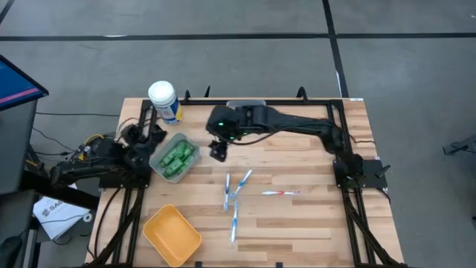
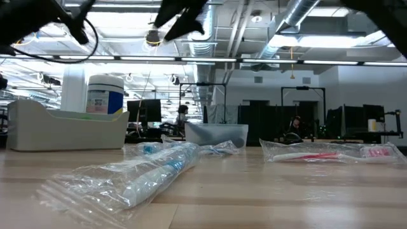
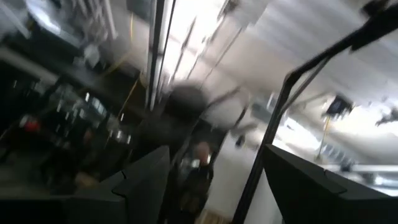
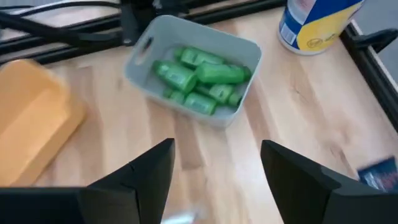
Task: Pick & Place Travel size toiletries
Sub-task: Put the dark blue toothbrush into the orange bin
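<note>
Several bright green bottles [image 4: 199, 78] lie in the grey bin [image 1: 175, 156]. Three white-blue toothbrushes in clear wrappers [image 1: 232, 195] and a red-and-white one [image 1: 281, 193] lie flat on the table's middle; the low view shows them as white-blue toothbrushes [image 2: 140, 178] and the red-and-white one [image 2: 324, 154]. My right gripper [image 1: 217, 151] hangs open above the table just right of the grey bin, holding nothing; in its wrist view the right gripper [image 4: 214, 149] faces the grey bin [image 4: 186, 68]. My left gripper [image 3: 214, 152] is open, raised at the table's left edge [image 1: 134, 140]. A dark blue item [image 4: 378, 175] shows at the picture's edge.
A yellow bin [image 1: 171, 234] sits at the near left corner. The big white canister [image 1: 163, 100] stands at the far left, behind the grey bin. A clear bin [image 2: 216, 135] stands at the far edge, under my right arm. Bare wood lies right of the toothbrushes.
</note>
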Tool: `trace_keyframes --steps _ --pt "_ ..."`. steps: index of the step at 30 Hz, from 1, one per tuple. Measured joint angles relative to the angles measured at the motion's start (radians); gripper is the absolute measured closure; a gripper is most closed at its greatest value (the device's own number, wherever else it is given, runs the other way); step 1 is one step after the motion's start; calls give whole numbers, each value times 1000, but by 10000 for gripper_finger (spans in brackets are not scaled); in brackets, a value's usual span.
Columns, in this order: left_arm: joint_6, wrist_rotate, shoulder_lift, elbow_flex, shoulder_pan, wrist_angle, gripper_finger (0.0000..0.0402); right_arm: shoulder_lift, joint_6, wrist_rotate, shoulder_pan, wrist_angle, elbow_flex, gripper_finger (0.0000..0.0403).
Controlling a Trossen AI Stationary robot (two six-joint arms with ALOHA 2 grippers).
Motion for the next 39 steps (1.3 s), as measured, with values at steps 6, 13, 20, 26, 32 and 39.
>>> trace_keyframes --steps 6,13,20,26,32,39 --pt "1 55 204 22 0 -30 147 -135 42 90 92 -168 -8 182" --pt "93 176 546 251 -10 -285 147 -308 142 362 258 -321 -9 184" --pt "270 123 838 492 -58 -658 147 -479 358 661 395 -582 -10 193" --pt "282 -86 1058 618 -127 -843 147 -637 608 824 543 -582 -150 204" --pt "220 -202 1228 724 -216 -867 147 -860 844 1046 747 -587 -523 218" --pt "55 -290 1309 786 -271 -866 147 -1166 1050 1236 937 -491 -949 225"
